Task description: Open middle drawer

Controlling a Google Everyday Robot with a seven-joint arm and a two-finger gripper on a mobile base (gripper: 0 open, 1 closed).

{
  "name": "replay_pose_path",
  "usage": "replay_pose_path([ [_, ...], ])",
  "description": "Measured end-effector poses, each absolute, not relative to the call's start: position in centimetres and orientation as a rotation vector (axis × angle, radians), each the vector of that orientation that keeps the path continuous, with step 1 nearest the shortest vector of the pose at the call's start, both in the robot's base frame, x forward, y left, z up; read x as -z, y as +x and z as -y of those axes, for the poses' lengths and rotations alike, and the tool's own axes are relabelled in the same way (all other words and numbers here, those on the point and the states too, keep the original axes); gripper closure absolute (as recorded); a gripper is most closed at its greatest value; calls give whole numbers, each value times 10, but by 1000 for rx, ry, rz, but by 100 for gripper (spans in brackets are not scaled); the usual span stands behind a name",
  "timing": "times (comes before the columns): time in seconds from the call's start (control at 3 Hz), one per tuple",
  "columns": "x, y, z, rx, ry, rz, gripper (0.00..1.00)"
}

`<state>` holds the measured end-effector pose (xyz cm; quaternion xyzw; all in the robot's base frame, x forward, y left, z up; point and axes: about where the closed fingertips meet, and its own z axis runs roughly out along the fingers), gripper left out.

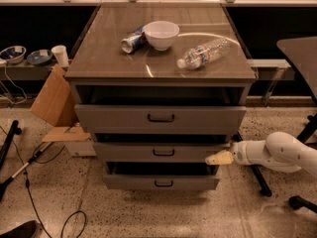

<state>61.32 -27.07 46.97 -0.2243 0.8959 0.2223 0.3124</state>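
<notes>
grey three-drawer desk (99, 63) on a speckled terrazzo floor (247, 212). on its glossy top lie a white bowl (162, 33), a tipped can (132, 41) touching the bowl, and a clear plastic bottle (203, 53) on its side; their markings cannot be read. the middle drawer (129, 151), with a small dark bar handle (163, 152), sits between the top drawer (114, 118) and the lowest drawer (129, 182), a dark gap above each front. left: cardboard (52, 100), a paper cup (61, 55), floor cables (29, 162). the white arm (277, 152) reaches in low and level from the right; its gripper (219, 158) is at the middle drawer's right end, and whether it is spread or closed cannot be told.
</notes>
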Motion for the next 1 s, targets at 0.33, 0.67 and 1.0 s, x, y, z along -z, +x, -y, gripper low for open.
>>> replay_pose_path([
  [0.33, -485, 625, 239, -593, -626, -2343, 0],
  [0.67, -485, 629, 224, -582, -648, -2367, 0],
  [1.0, -485, 629, 224, -582, -648, -2367, 0],
])
